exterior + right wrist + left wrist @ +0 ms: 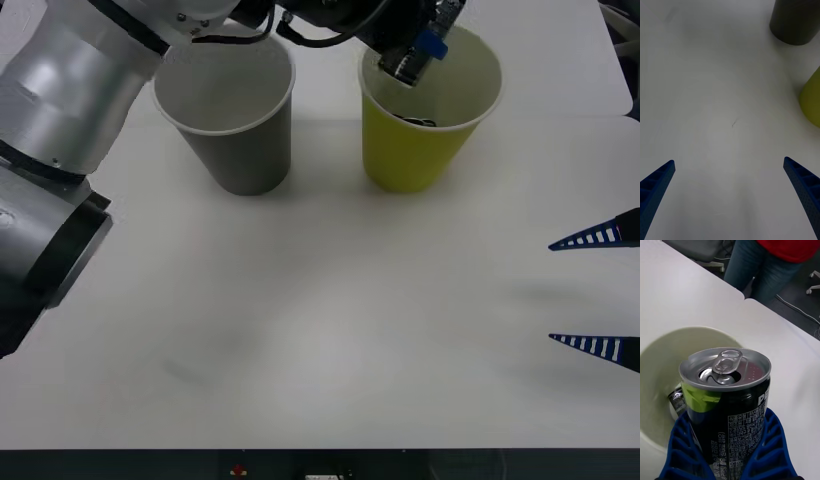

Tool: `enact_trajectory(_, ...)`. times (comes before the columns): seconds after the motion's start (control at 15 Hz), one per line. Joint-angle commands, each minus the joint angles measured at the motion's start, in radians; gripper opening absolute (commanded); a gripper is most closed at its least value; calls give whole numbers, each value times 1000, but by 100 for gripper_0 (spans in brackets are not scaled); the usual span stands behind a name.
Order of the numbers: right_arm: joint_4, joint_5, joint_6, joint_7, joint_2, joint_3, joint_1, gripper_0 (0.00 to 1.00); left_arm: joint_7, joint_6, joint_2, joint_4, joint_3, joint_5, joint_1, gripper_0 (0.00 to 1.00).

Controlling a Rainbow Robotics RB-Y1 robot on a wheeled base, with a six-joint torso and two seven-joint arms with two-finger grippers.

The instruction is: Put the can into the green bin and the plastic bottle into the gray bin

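My left gripper (pixel 415 52) reaches over the rim of the green bin (pixel 415 160) and is shut on the can (pixel 400 66). In the left wrist view the can (pixel 726 390) is black with a silver pull-tab top, clamped between blue fingers (pixel 767 442) above the bin's pale inside (pixel 662 363). A dark labelled object (pixel 677 399) lies at the bin's bottom; I cannot tell what it is. The gray bin (pixel 235 120) stands just left of the green one. My right gripper (pixel 600 292) waits open at the table's right edge. The plastic bottle is out of view.
My left arm's silver links (pixel 70 90) cross the table's left side and pass above the gray bin. The white table (pixel 300 330) stretches bare in front of both bins. It runs on beyond the green bin.
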Motion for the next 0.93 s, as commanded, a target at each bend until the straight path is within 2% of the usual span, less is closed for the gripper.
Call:
enact_trajectory(0.07, 0, 0, 0, 0, 0, 0, 0, 100, -13, 105, -38, 119, -73, -14, -59, 0)
enact_trajectory(0.27, 0, 0, 0, 0, 0, 0, 0, 100, -54, 243, -64, 231, -145, -17, -82, 0)
enact_trajectory(0.4, 0, 0, 0, 0, 0, 0, 0, 100, -105, 303, -87, 295, -151, -17, -85, 0)
enact_trajectory(0.67, 0, 0, 0, 0, 0, 0, 0, 100, -117, 326, -91, 309, -151, -15, -85, 0)
enact_trajectory(0.73, 0, 0, 0, 0, 0, 0, 0, 100, -123, 324, -91, 311, -151, -18, -85, 13)
enact_trajectory(0.8, 0, 0, 0, 0, 0, 0, 0, 100, -126, 323, -90, 309, -151, -20, -85, 36)
enact_trajectory(0.93, 0, 0, 0, 0, 0, 0, 0, 100, -149, 307, -88, 309, -151, -25, -85, 97)
